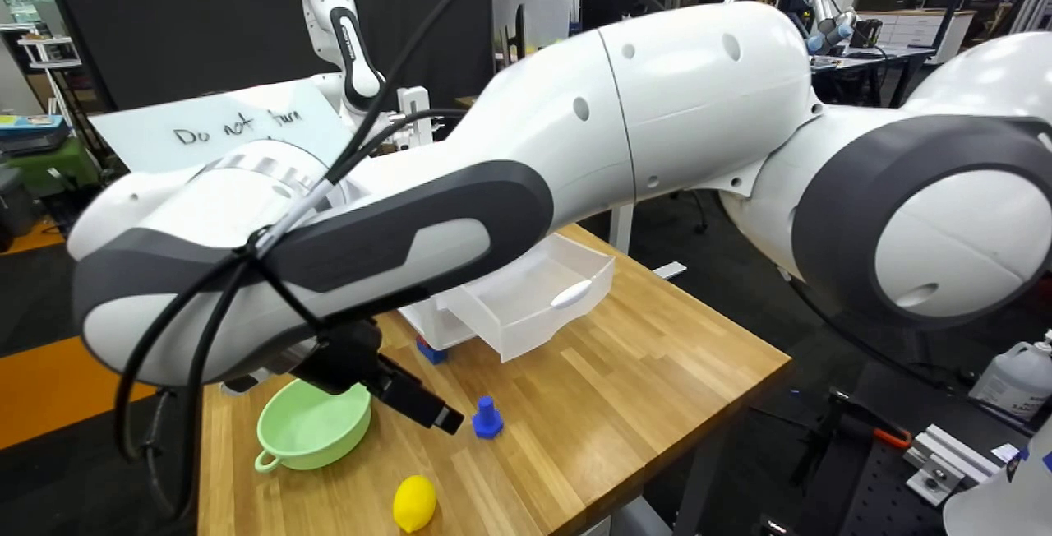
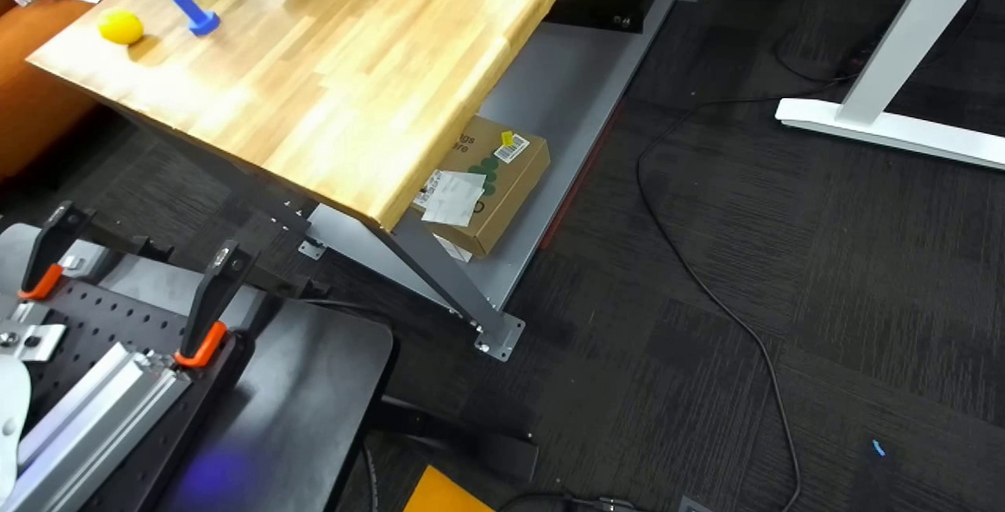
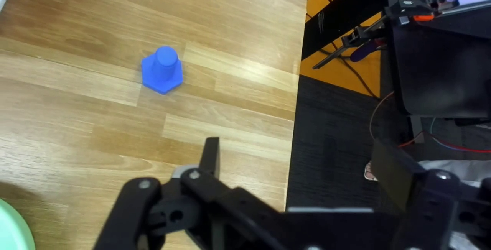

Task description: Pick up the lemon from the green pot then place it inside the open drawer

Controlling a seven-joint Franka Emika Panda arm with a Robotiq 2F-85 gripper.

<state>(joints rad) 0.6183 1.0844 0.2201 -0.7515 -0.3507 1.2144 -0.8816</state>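
drawer: partly behind arm in an exterior view | green pot: cropped left, wrist view

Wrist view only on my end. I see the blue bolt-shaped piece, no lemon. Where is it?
Observer: The lemon lies on the wooden tabletop, outside the green pot, in both exterior views.
Operator: Touching the green pot or the blue bolt-shaped piece?
Observer: Neither; it lies apart from both.
Operator: Copy. State of the drop target?
Observer: The drawer stands pulled out, its top open, in an exterior view.
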